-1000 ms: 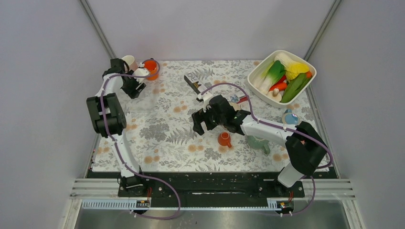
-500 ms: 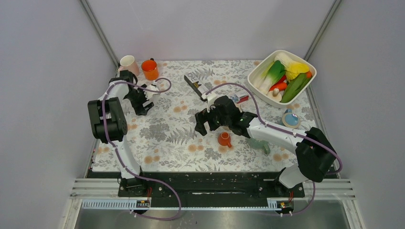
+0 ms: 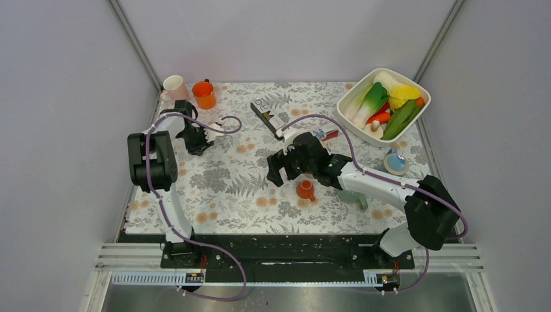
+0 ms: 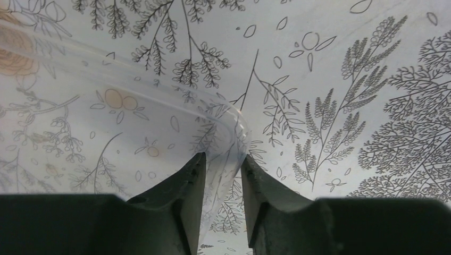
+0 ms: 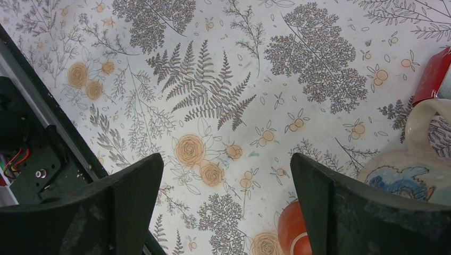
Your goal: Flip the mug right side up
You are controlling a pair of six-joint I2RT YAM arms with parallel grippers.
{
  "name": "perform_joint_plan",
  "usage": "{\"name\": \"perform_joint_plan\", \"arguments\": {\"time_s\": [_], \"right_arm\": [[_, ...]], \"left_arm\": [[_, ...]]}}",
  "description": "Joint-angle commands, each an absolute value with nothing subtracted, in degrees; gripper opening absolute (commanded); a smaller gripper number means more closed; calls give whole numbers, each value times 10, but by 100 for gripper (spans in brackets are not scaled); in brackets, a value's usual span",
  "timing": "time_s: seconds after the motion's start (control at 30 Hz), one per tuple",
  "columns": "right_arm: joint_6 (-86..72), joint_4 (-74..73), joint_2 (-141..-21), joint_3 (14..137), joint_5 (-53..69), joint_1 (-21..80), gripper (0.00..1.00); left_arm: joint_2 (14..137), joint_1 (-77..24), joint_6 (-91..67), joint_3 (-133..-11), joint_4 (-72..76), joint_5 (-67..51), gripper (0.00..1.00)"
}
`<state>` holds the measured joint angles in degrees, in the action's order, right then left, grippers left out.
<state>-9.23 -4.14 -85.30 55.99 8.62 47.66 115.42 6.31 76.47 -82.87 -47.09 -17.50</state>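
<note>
A small orange mug (image 3: 304, 189) sits base up on the flowered table cloth, its handle toward the near side. It shows at the bottom of the right wrist view (image 5: 290, 234), with a pale ring on its base. My right gripper (image 3: 277, 173) hovers just left of it, jaws wide open and empty (image 5: 226, 202). A larger orange mug (image 3: 204, 94) stands mouth up at the back left. My left gripper (image 3: 196, 140) is to the near side of it, over the edge of a clear plastic container. Its jaws stand a narrow gap apart (image 4: 222, 164), with the container's rim (image 4: 159, 90) seen between them.
A pink mug (image 3: 173, 85) stands in the back left corner. A cream jug with a blue picture (image 5: 415, 170) and a red item (image 5: 432, 74) lie under my right arm. There is also a dark box (image 3: 265, 112), a white bowl of vegetables (image 3: 382, 101), a green object (image 3: 354, 195) and a blue item (image 3: 394, 161).
My left gripper has drawn away from the larger orange mug, toward the near side, leaving it standing and uncovering the pink mug. My right arm has shifted slightly to the right.
</note>
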Motion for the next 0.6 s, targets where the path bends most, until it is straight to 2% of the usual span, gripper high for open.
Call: {"name": "perform_joint_plan", "arguments": {"time_s": [0.0,0.1,0.57], "right_arm": [[-90,-24,-831,558,83,473,100],[-90,-24,-822,549,79,473,99],[-95,-23,-763,503,67,473,100]], "left_arm": [[1131,41,783,-798,-470,-164,30],[1122,31,782,-777,-470,-165,27],[1033,-18,755,-665,-470,-179,27]]}}
